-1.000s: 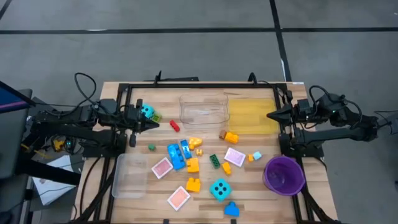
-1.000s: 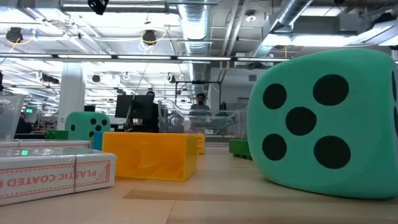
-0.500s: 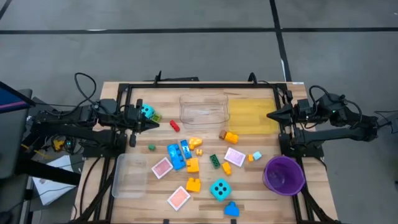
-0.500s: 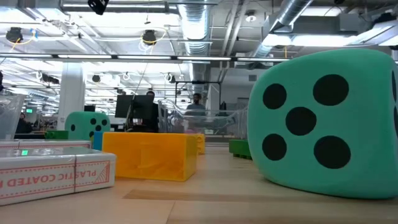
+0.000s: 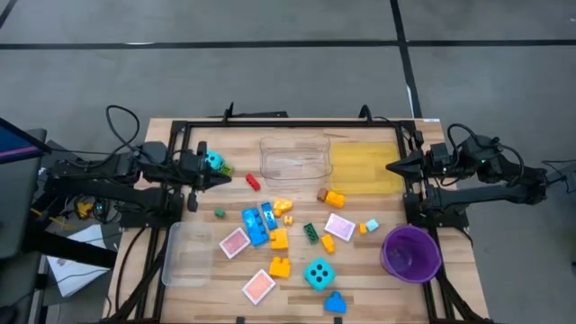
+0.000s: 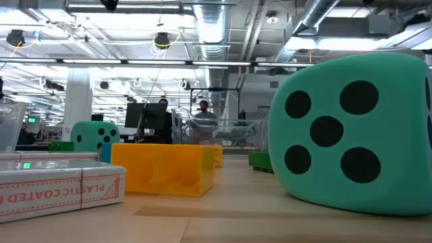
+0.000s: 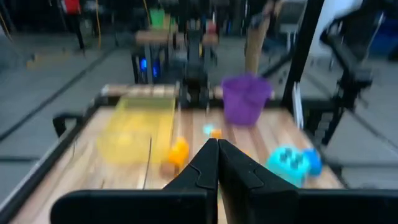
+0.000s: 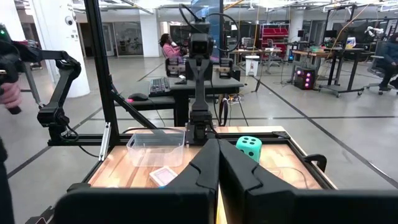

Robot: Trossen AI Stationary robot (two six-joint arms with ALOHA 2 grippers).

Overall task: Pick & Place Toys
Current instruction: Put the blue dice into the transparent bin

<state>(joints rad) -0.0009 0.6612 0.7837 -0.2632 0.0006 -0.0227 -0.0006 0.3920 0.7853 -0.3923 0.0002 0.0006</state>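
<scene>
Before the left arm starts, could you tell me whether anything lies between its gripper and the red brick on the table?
Nothing visible does. The left gripper, shut, points toward the red brick across a short stretch of bare table. A turquoise die and a green brick sit just beside the gripper, off that line.

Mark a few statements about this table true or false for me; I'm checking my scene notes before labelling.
1. Both hands are shut and hold nothing. True: the left hand and the right hand are closed and empty.
2. The purple bowl holds a die. False: it looks empty.
3. One turquoise die lies on the wood near the front edge. True.
4. The yellow tray is full of bricks. False: no bricks show in it.
5. The second die sits by the left hand. True.
</scene>
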